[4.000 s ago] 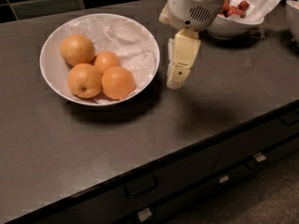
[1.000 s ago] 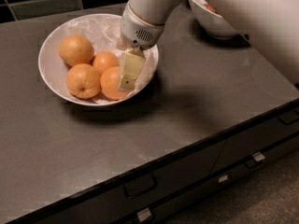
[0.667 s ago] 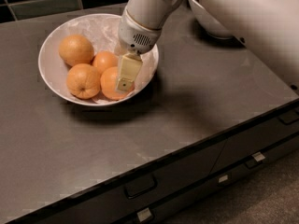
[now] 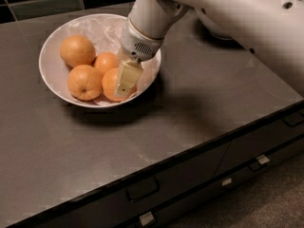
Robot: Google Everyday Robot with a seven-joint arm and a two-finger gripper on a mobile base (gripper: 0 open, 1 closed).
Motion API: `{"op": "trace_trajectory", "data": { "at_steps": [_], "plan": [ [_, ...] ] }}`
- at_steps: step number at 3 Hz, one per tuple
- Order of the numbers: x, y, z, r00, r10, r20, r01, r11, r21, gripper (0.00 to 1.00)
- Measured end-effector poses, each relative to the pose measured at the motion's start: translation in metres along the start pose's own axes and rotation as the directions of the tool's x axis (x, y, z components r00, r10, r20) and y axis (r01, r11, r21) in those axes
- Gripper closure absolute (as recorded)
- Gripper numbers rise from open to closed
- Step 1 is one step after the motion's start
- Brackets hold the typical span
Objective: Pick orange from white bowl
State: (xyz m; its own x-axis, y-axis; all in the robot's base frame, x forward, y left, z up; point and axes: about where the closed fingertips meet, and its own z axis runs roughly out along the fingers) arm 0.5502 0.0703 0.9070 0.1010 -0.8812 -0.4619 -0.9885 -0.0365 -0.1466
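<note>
One pale robot gripper [image 4: 124,82] hangs over the round deep-orange fruit [image 4: 109,82] inside the wide paper-lined white bowl [image 4: 97,28]; whether it grips cannot be told.

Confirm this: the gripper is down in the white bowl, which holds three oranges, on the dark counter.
Wrong on one count: the white bowl holds four oranges, not three, as the camera view shows. The rest stands: the gripper is down in the bowl, which sits on the dark counter.

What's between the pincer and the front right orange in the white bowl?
Nothing visible. In the camera view the pincer hangs in the white bowl, overlapping that orange on its right side.
</note>
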Motion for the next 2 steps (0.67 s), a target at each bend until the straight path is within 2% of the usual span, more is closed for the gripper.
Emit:
{"op": "trace_trajectory", "data": {
  "at_steps": [1, 2],
  "plan": [
    [0.0057, -0.0005, 0.0016, 0.999, 0.041, 0.01, -0.041, 0.998, 0.048, 0.3],
    [0.0115, -0.0024, 0.0056, 0.997, 0.07, 0.024, -0.072, 0.9947, 0.074, 0.3]
  ]
}}
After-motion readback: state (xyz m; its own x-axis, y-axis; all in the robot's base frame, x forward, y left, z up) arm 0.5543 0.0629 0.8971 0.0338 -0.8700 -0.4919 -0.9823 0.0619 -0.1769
